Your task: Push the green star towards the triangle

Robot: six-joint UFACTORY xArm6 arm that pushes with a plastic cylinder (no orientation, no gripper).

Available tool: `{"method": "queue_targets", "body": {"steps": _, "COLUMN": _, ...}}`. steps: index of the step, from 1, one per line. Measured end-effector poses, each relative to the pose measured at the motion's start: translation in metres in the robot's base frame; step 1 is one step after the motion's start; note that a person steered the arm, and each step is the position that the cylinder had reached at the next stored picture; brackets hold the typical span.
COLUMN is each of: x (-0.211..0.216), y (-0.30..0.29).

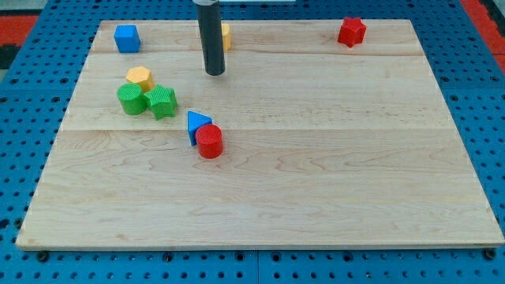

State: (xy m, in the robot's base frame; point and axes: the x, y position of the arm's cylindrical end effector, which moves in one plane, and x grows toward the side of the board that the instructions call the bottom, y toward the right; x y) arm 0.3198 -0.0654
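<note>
The green star [162, 101] lies on the wooden board at the view's left, touching a green cylinder [132, 99] on its left. The blue triangle [197, 125] sits below and to the right of the star, with a red cylinder [210, 142] touching its lower right side. My tip [215, 72] is the end of a dark rod, above and to the right of the star, well apart from it.
A yellow hexagon [140, 77] sits just above the green pair. A blue cube [126, 38] is at the top left. A yellow block [226, 36] is partly hidden behind the rod. A red star [352, 31] is at the top right.
</note>
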Motion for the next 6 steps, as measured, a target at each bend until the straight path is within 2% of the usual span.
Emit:
{"method": "queue_targets", "body": {"steps": 3, "x": 0.003, "y": -0.014}}
{"method": "queue_targets", "body": {"steps": 4, "x": 0.006, "y": -0.05}}
{"method": "queue_targets", "body": {"steps": 6, "x": 0.043, "y": -0.099}}
